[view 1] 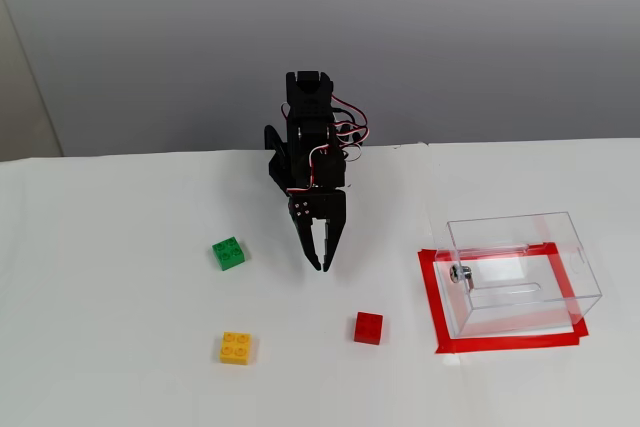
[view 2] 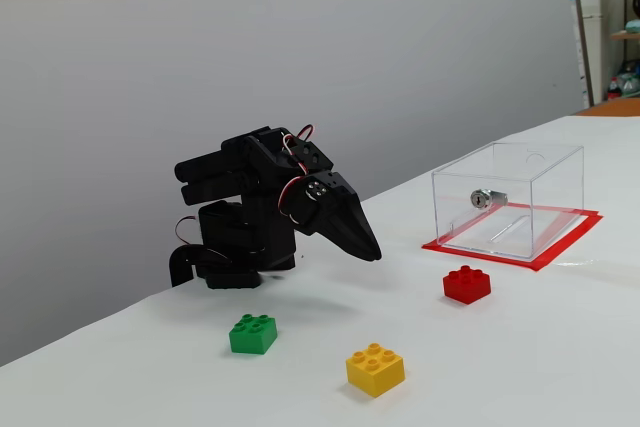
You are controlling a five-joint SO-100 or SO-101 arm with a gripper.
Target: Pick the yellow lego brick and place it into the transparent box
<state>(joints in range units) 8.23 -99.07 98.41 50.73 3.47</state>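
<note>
The yellow lego brick (view 1: 236, 347) (view 2: 375, 370) lies on the white table near the front, studs up, alone. The transparent box (view 1: 522, 272) (view 2: 509, 197) stands on a red tape frame at the right, with a small metal knob on its side. My black gripper (view 1: 323, 265) (view 2: 374, 252) hangs shut and empty above the table's middle, folded close to the arm's base. It points down and forward, well apart from the yellow brick and the box.
A green brick (view 1: 228, 253) (view 2: 254, 333) lies left of the gripper and a red brick (view 1: 368, 327) (view 2: 467, 284) lies between the gripper and the box. Red tape (view 1: 434, 297) outlines the box's place. A grey wall stands behind the table.
</note>
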